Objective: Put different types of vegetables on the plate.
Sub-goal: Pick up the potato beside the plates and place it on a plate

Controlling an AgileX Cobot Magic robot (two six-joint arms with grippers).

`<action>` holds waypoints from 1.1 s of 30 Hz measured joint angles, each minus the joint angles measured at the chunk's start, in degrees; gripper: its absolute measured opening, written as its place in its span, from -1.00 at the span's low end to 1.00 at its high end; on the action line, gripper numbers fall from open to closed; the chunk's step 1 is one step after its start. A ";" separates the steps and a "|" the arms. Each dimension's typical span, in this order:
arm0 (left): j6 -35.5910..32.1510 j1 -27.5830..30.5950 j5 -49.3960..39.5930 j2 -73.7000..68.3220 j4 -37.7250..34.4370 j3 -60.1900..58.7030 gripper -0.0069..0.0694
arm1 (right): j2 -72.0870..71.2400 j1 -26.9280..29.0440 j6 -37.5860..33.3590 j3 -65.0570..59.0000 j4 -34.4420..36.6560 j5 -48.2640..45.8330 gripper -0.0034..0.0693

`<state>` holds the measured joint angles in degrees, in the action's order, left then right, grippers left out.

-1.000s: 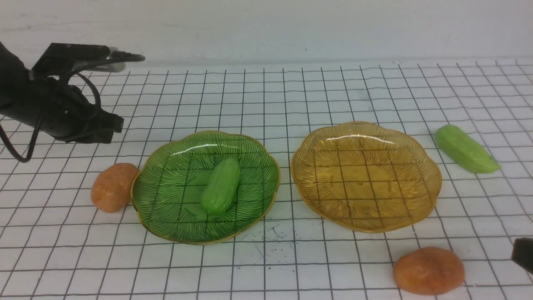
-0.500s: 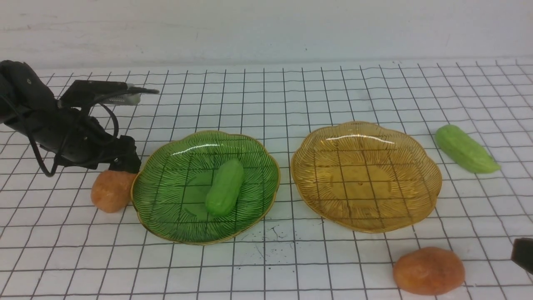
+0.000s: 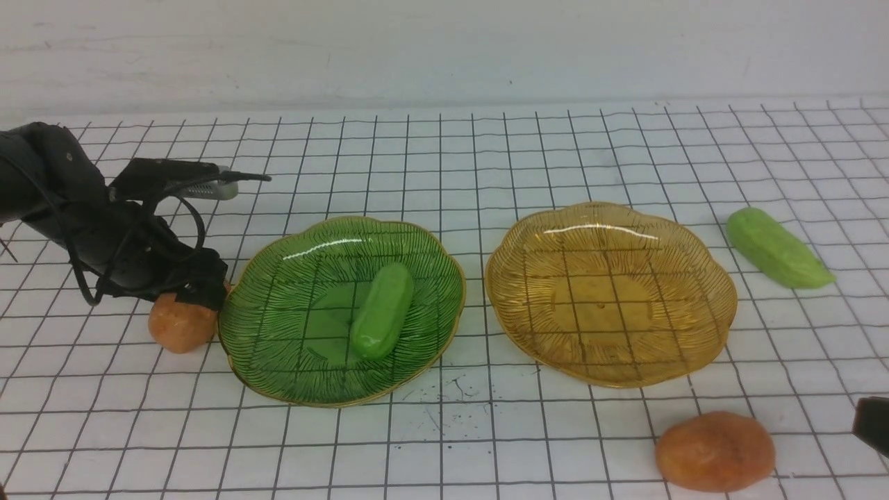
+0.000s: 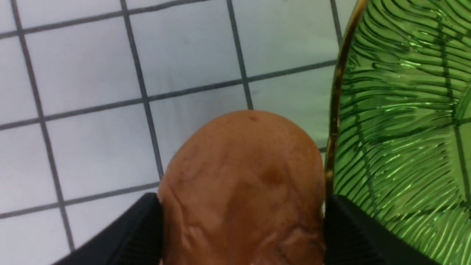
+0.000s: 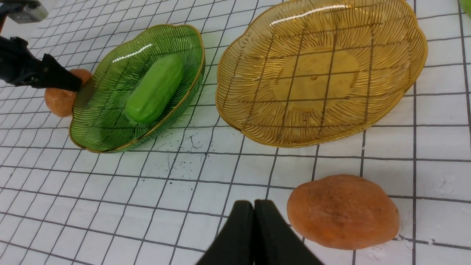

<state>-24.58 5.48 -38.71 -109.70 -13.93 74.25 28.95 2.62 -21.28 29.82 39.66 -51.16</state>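
The green plate [image 3: 292,278] holds one cucumber [image 3: 382,310]; the amber plate [image 3: 611,292] stands beside it. The left gripper [image 3: 203,290] clasps the left potato [image 3: 179,325], which sits on the table just beside the green rim. Recommend lifting clear of that rim first, then releasing beside the cucumber. The right gripper [image 5: 254,235] is closed and idle near the right potato [image 5: 342,211]. No legible writing found.

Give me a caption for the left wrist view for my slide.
Left tool grips a potato on the grid mat beside the green plate.
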 joint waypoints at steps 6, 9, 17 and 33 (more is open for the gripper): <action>-0.05 0.00 -0.82 -0.04 0.55 0.05 0.45 | 0.00 0.00 -0.04 0.00 0.00 -0.10 -0.95; -0.05 0.00 -1.60 0.12 1.16 0.11 0.45 | 0.00 0.00 -0.04 0.00 0.00 -0.10 -0.95; 0.66 -0.27 -1.88 6.86 -0.85 0.11 0.45 | 0.00 0.00 0.01 0.00 0.00 -0.12 -0.95; -15.16 -33.63 0.32 10.61 -31.66 6.36 0.45 | 18.61 0.00 15.97 17.43 -14.80 -19.25 -0.95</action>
<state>-39.74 -28.15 -38.39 -99.10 -45.60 80.60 47.56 2.62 -5.30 47.25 24.86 -70.41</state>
